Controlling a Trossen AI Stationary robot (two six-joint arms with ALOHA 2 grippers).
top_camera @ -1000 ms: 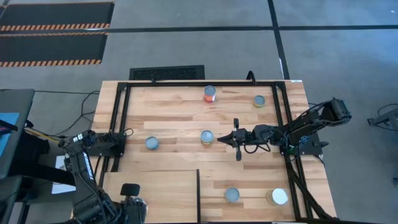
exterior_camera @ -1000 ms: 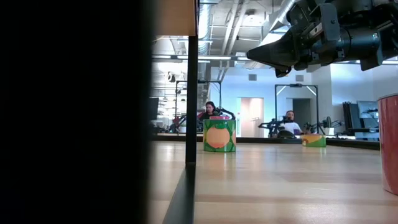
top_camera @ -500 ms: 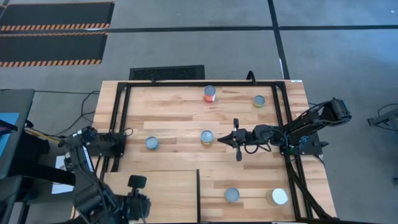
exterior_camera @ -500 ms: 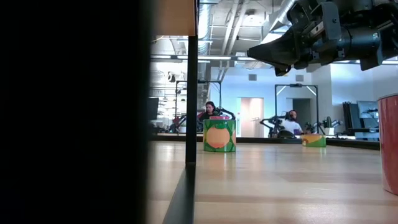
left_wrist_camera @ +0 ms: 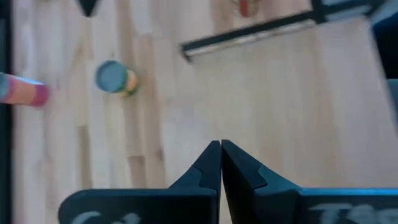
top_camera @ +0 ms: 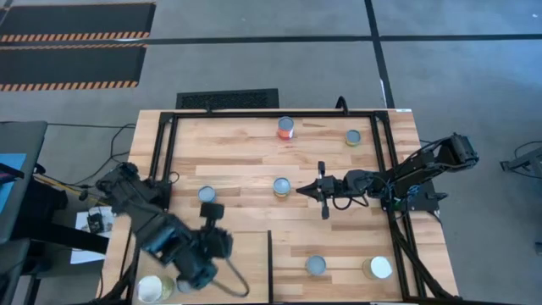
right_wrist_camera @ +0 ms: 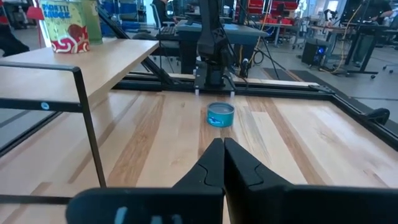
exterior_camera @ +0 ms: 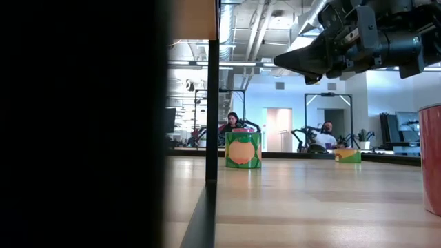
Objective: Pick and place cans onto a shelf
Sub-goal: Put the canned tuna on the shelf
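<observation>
Several cans stand upright on the tabletop: a red one [top_camera: 285, 127], a yellow-green one [top_camera: 352, 136], a centre one [top_camera: 281, 186], a blue one [top_camera: 207, 194], a grey-topped one [top_camera: 315, 265] and a wide white-topped one [top_camera: 379, 268]. Another white-topped can [top_camera: 151, 288] stands on the pale shelf [top_camera: 241, 258] near its near-left corner. My left gripper [top_camera: 212, 212] is shut and empty, raised over the shelf's far part; its wrist view [left_wrist_camera: 221, 149] shows bare shelf [left_wrist_camera: 298, 99] below. My right gripper [top_camera: 298, 193] is shut and empty, raised just right of the centre can.
The shelf's thin dark divider [top_camera: 269, 263] runs along its right edge. A black frame [top_camera: 169, 161] borders the tabletop. In the low view the divider [exterior_camera: 212, 103] and a dark mass fill the left. People sit in the room behind.
My left arm has risen from the shelf's near-left corner and swung toward the far edge and the right. A white-topped can on the shelf that it had covered now shows. My right arm has kept still.
</observation>
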